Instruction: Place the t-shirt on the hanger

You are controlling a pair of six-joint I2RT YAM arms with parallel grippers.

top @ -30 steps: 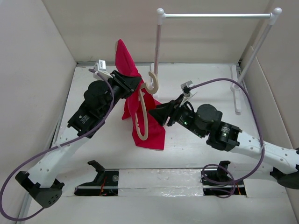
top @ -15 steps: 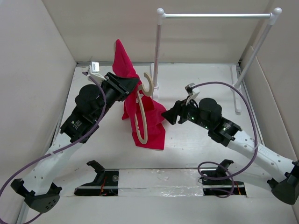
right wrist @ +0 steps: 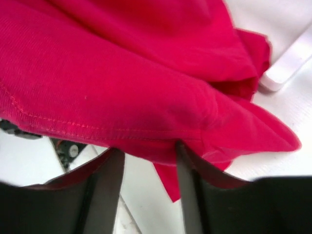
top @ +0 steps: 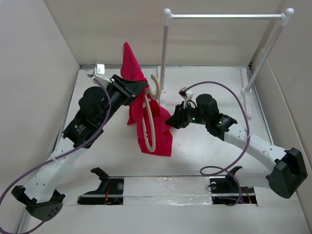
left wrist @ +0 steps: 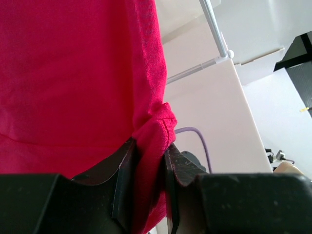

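The red t-shirt (top: 162, 140) is held up with its lower part on the table, bunched, its top corner standing up behind my left gripper (top: 140, 90). In the left wrist view the left gripper (left wrist: 150, 170) is shut on a fold of the t-shirt (left wrist: 73, 73). The beige wooden hanger (top: 151, 127) hangs against the shirt's front, hook up beside the left gripper; what holds it is hidden. My right gripper (top: 170, 120) is at the shirt's right edge. In the right wrist view the right gripper (right wrist: 148, 168) is open, and the t-shirt's hem (right wrist: 122, 73) lies across its fingertips (right wrist: 108, 165).
A white rack with a metal bar (top: 224, 16) stands at the back right, its left post (top: 164, 53) just behind the hanger hook; it also shows in the left wrist view (left wrist: 214, 29). Pale walls close in the left, back and right. Purple cables loop from both arms.
The right gripper came down by the shirt's right edge. The left arm lifted the shirt and hanger slightly, then stayed put.
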